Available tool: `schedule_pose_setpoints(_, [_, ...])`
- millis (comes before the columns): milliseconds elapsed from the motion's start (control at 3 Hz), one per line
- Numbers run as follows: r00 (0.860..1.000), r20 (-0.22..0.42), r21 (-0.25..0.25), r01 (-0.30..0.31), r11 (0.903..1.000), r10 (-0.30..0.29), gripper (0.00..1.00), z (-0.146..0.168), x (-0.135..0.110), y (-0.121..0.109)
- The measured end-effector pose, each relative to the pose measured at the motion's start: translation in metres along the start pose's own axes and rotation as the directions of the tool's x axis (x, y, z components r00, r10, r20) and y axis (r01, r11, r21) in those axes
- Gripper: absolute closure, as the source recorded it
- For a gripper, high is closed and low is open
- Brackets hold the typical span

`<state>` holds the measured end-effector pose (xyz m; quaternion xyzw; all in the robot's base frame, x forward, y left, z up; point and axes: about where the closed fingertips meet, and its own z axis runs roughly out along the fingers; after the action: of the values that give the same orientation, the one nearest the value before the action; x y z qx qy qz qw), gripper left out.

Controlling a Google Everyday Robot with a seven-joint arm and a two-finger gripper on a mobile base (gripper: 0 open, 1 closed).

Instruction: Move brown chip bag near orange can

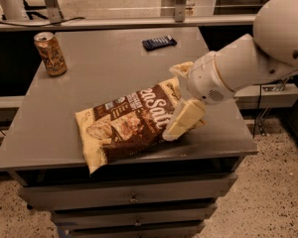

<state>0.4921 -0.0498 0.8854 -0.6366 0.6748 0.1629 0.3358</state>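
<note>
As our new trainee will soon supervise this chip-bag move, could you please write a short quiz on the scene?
1. True or false: the small orange-tan drink can stands upright near the far left corner of the grey metal table.
2. Where does the large crinkly brown chip bag lie relative to the can?
A) touching it
B) apart from it, to its right and nearer the front edge
C) behind it
3. Fill in: the two-finger gripper is at the bag's right end, its fingers ____ (open or shut).

Key: 1 true; 2 B; 3 open.
</note>
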Motion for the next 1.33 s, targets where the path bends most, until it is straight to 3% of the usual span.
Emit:
schedule_pose_setpoints(333, [1.0,0.017,-0.032,-0.008,0.9995,0.008,0.16,0.02,-0.002,0.01])
schedule_pose_setpoints(1000, [1.0,0.023,-0.048,-0.019,0.9987,0.02,0.62,0.035,-0.001,0.015])
schedule_pose_setpoints(1333, [1.0,0.018,-0.041,-0.018,0.999,0.018,0.86,0.03,-0.003,0.007])
